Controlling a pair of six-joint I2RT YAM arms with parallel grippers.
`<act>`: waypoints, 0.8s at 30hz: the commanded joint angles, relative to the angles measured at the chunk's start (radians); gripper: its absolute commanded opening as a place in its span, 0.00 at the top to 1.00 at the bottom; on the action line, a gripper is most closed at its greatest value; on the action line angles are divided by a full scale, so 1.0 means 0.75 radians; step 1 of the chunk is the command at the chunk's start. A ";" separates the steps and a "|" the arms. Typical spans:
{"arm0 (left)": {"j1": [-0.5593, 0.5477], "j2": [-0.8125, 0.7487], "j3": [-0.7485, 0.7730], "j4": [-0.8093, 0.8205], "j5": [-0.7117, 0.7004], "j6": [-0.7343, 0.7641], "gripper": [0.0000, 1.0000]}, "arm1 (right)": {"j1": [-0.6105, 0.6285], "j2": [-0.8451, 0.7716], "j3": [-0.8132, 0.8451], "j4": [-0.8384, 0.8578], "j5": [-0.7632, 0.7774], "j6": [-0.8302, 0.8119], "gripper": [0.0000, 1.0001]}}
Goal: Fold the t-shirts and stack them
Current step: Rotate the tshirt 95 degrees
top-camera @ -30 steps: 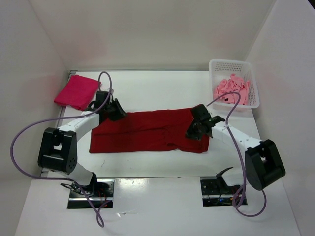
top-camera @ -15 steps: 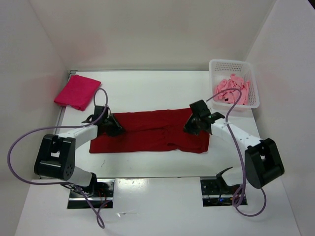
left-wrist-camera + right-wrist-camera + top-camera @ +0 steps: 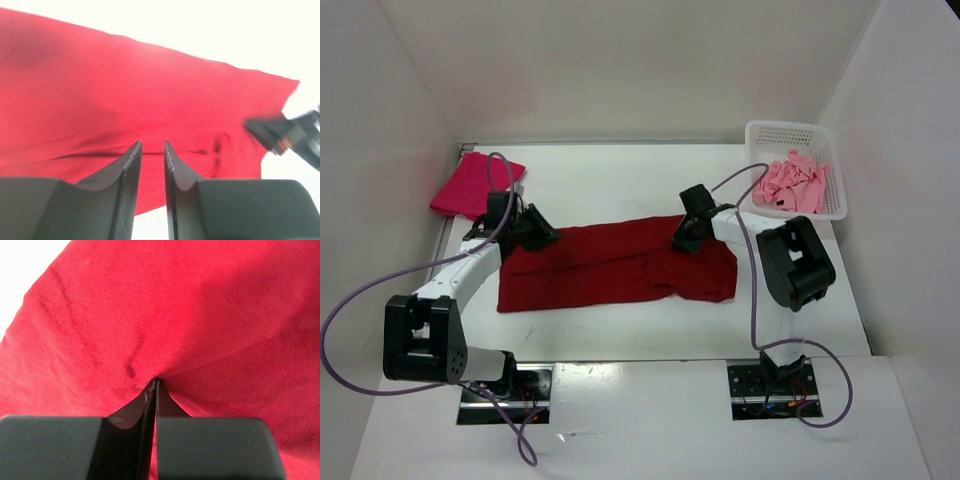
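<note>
- Across the middle of the bench (image 3: 620, 185) lies the dark red t-shirt (image 3: 620, 265), spread out in a long band, with creases near its right end.
- At the shirt's upper left corner sits the left claw (image 3: 540, 236). Its 2 fingers stand a narrow gap apart, and whether they grip cloth I cannot tell.
- On the shirt's upper right edge, the right claw (image 3: 684, 238) is pressed together, pinching a pucker of the dark red cloth.
- At the upper left of the frame, the crimson-magenta t-shirt (image 3: 472, 187) lies folded.
- At the upper right, the light pink t-shirt (image 3: 792, 183) lies crumpled in the white basket (image 3: 775, 130).
</note>
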 commanded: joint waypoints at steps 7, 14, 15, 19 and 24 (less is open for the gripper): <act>-0.103 -0.153 0.126 -0.170 0.079 0.178 0.69 | 0.026 0.685 0.952 -0.134 -0.094 -0.097 0.96; -0.103 -0.192 0.217 -0.320 0.114 0.244 0.66 | 0.039 1.275 2.572 -0.800 -0.037 -0.309 0.79; -0.103 -0.192 0.234 -0.320 0.114 0.244 0.66 | 0.039 1.208 2.632 -0.823 -0.049 -0.326 0.75; -0.103 -0.137 0.326 -0.320 0.147 0.256 0.66 | 0.130 0.693 1.780 -0.593 0.008 -0.436 0.67; -0.115 -0.175 0.387 -0.273 0.230 0.324 0.59 | 0.184 -0.186 0.710 -0.068 -0.080 -0.261 0.56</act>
